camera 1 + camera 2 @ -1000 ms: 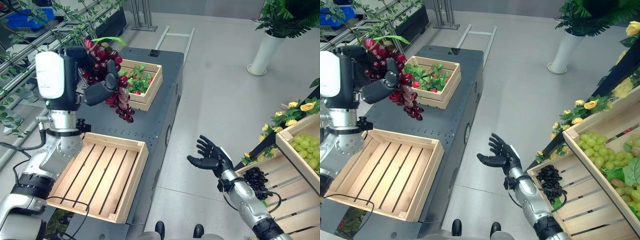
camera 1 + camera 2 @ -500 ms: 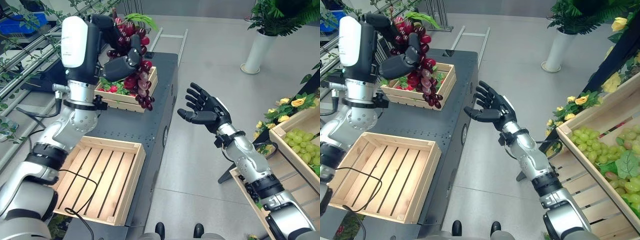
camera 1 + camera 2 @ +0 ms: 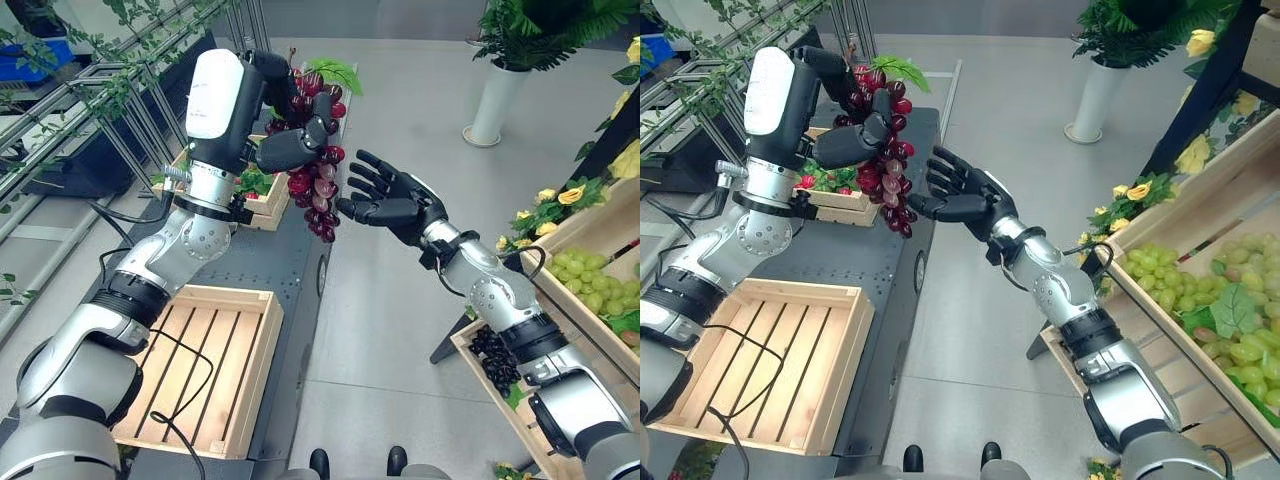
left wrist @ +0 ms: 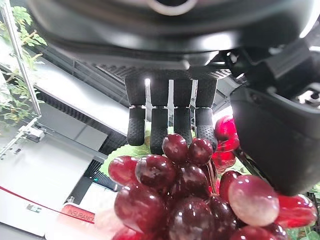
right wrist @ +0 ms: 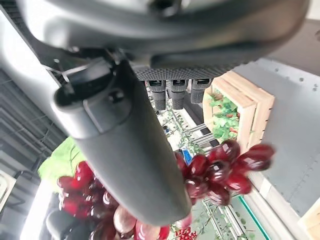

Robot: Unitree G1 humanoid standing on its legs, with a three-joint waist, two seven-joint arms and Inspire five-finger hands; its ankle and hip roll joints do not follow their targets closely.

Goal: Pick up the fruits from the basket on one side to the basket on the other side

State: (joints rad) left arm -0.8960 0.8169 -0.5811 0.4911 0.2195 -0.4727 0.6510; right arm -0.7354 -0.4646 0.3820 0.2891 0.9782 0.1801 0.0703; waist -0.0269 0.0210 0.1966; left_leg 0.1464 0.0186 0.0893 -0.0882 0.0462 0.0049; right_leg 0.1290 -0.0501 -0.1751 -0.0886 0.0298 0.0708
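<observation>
A bunch of dark red grapes (image 3: 313,178) with a green leaf hangs in the air past the dark table's right edge, and my left hand (image 3: 290,148) is shut on its top. The left wrist view shows those grapes (image 4: 195,200) under curled fingers (image 4: 160,127). My right hand (image 3: 392,203) is open, palm up, just right of the bunch, fingertips close to the lowest grapes. An empty wooden crate (image 3: 215,385) sits on the table near me. A far crate (image 3: 840,198) holds leaves and red fruit.
The dark table (image 3: 260,262) runs along the left. On my right stand slanted wooden racks with green grapes (image 3: 1230,320) and a black grape bunch (image 3: 495,358). A white planter (image 3: 492,100) stands on the grey floor beyond.
The camera swung right. My left hand carried the red grapes rightward off the table's edge, and my right hand rose and reached left until it is beside the bunch.
</observation>
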